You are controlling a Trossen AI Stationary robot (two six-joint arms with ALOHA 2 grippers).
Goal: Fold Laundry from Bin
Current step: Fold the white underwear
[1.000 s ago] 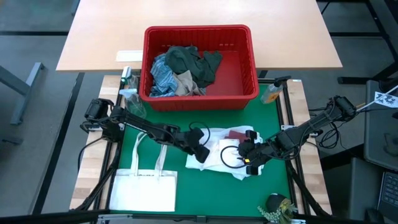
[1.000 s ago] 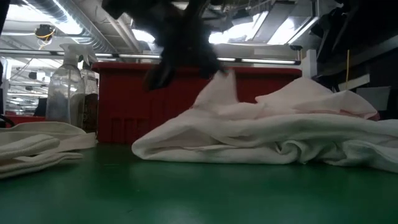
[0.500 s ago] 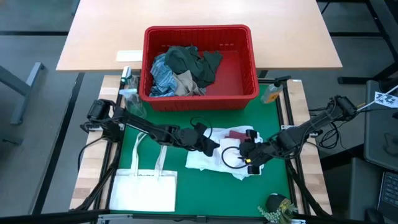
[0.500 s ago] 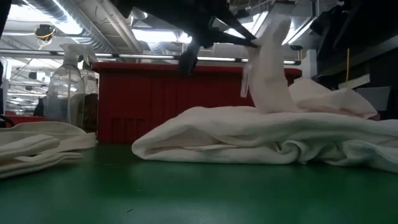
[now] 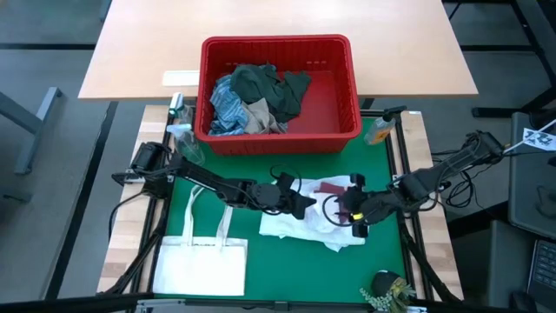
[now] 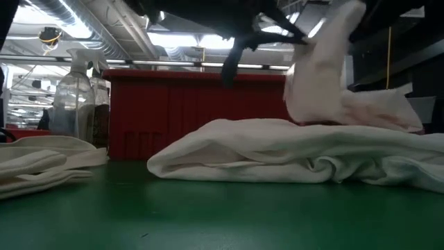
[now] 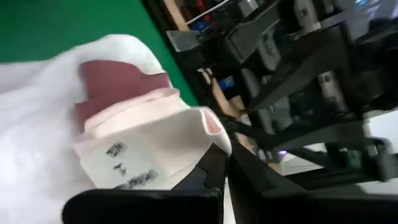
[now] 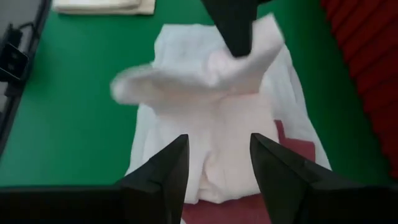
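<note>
Since a second ago: left gripper (image 5: 302, 203) shifted rightward across the green mat (image 5: 217, 287), fingers pinched on a pale pink-white flap of the white cotton garment (image 5: 300, 222), flap now lifted higher and carried toward the right arm; in the low view, flap (image 6: 326, 62) raised well above the crumpled heap (image 6: 291, 149), where earlier only a low peak showed. Right gripper (image 5: 356, 216) moved slightly upward, now at the heap's right edge, jaws standing apart, nothing seen between them; in the right wrist view, both dark fingers (image 8: 158, 171) spread over the cloth. Maroon cloth piece (image 5: 332, 187) partly covered within the white garment, showing at its far side. Nearest the front edge: flat white tote bag with handles (image 5: 201, 261) at the mat's left corner, well apart from the heap; bare mat between the two and along the front. Small dark leafy object (image 5: 384, 285) at the front right corner. Clear spray bottle (image 5: 181, 135) and amber bottle (image 5: 379, 130) standing at the mat's far corners. Beyond: rectangular red plastic basket with slotted sides (image 5: 352, 96) on the mat's far edge, overlapping the wooden table (image 5: 139, 52), holding blue-striped (image 5: 224, 103), tan (image 5: 261, 113) and dark green (image 5: 269, 85) garments bunched toward its left half; right half bare.
</note>
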